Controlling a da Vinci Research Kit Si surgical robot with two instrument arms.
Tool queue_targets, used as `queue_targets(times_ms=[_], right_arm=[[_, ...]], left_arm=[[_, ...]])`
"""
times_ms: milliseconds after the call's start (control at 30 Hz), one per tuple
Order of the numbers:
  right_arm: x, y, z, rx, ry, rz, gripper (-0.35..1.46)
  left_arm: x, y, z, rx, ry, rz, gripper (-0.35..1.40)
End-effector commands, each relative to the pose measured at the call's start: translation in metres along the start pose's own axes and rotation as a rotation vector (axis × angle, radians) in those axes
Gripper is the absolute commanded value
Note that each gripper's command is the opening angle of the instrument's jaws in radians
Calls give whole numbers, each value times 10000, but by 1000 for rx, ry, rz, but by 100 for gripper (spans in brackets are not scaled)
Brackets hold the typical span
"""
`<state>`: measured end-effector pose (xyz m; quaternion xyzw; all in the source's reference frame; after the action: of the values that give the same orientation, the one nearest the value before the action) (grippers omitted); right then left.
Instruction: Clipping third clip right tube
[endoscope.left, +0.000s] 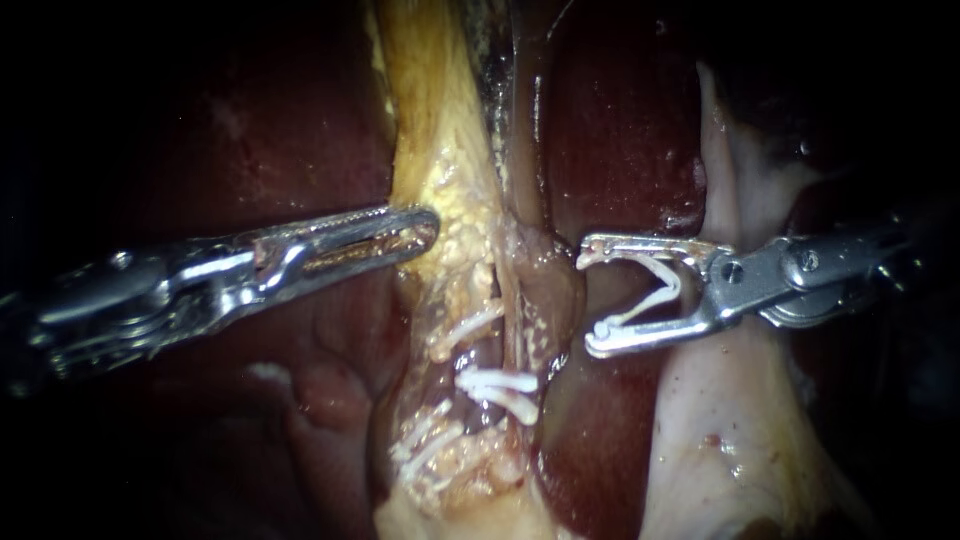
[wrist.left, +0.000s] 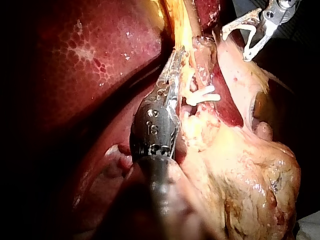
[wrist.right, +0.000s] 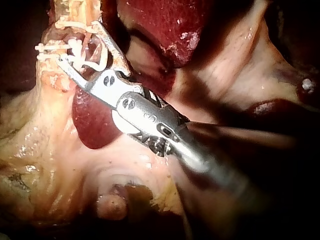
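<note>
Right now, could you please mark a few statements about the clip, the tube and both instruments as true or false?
1. The right instrument holds an open white clip between its jaws. True.
2. That clip is already closed around the tube. False: it stands open beside the tube, not around it.
3. Other white clips already sit on the tissue. True.
4. The left instrument enters from the upper right. False: it enters from the left, its tip at yellowish tissue.

Centre lit, edges dark, left instrument (endoscope.left: 428, 228) glinting
</note>
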<state>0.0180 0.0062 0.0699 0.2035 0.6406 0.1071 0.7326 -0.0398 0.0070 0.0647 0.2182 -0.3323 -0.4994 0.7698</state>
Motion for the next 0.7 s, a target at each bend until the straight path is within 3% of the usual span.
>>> queue_targets(times_ms=[33, 200, 333, 500, 700], right_arm=[[0, -1, 1, 0, 0, 0, 60], [-16, -7, 21, 4, 2, 123, 60], [-38, -5, 46, -2, 2, 264, 60], [-66, 3, 72, -14, -37, 338, 60], [-92, 23, 93, -31, -60, 389, 60]], left_arm=[[-1, 0, -1, 0, 0, -1, -35], [-13, 3, -23, -9, 3, -4, -35], [-30, 5, -59, -18, -33, -15, -35], [-48, 4, -106, -26, -80, -33, -35], [-53, -4, -128, -26, -98, -50, -35]])
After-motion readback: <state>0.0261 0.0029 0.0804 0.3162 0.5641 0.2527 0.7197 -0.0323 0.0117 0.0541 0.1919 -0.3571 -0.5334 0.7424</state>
